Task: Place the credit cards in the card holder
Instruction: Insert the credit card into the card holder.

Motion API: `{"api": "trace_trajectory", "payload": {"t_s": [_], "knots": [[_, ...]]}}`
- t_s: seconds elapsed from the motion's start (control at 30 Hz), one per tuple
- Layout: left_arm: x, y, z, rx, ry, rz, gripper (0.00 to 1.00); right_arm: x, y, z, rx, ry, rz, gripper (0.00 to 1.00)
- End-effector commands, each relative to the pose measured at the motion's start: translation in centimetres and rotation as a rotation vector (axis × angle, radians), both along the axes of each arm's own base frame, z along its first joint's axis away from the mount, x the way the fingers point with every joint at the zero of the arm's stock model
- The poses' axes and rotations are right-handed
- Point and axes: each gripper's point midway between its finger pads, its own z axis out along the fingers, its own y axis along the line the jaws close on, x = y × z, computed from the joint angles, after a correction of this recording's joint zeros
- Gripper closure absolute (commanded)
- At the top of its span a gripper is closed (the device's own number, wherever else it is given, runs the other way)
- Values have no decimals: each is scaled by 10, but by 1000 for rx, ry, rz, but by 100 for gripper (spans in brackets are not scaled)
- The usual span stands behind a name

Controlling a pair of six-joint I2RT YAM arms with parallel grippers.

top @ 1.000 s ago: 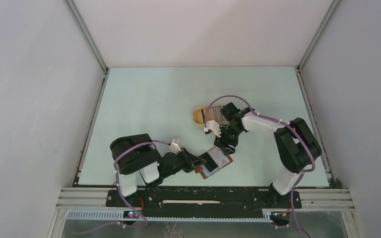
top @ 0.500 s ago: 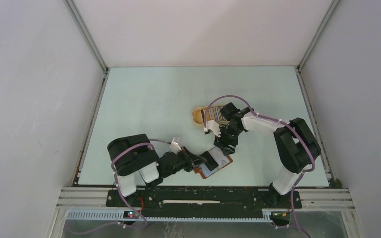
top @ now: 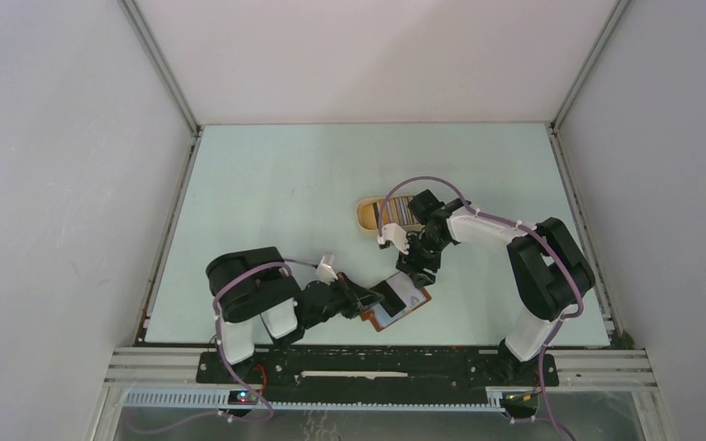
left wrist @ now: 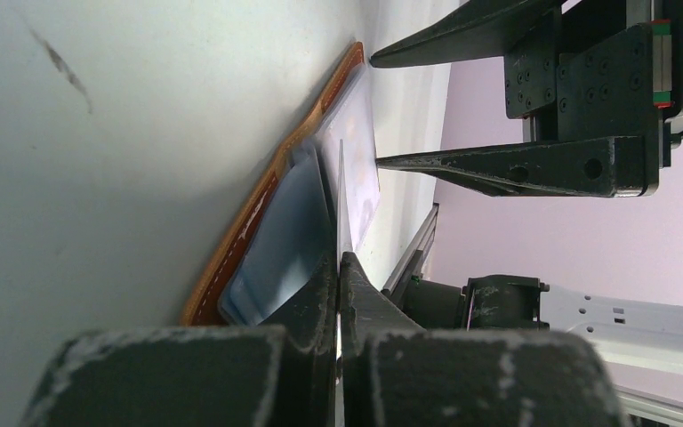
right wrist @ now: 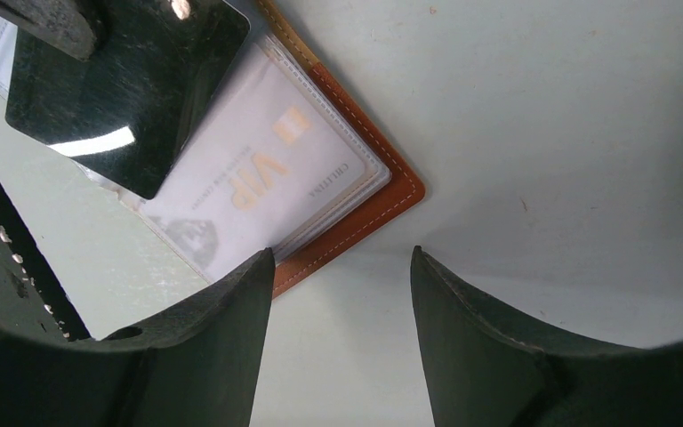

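Note:
The reddish-brown card holder lies open on the table near the front edge. A white VIP card sits in its clear pocket, inside the leather rim. My left gripper is shut on a dark glossy credit card, held flat just over the holder's near half. In the left wrist view this card is edge-on between the closed jaws. My right gripper hangs open over the holder's far corner, its fingers holding nothing. More credit cards stand as a striped row behind.
The striped cards rest in a tan oval tray just behind the right gripper. White walls close in the table on the left, right and back. The black base rail runs along the front edge.

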Motion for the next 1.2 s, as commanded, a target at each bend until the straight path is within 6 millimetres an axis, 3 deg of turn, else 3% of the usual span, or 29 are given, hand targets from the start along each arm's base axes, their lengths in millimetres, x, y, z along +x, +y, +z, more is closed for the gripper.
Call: {"api": "trace_trajectory", "payload": {"t_s": [0.0, 0.5, 1.17], "knots": [[4, 1, 3, -9, -10, 24, 100, -5, 1, -3, -18, 27, 23, 33], [-1, 8, 4, 13, -13, 20, 100, -6, 1, -4, -25, 33, 26, 34], [2, -1, -4, 37, 2, 16, 100, -5, 2, -3, -23, 27, 26, 34]]}}
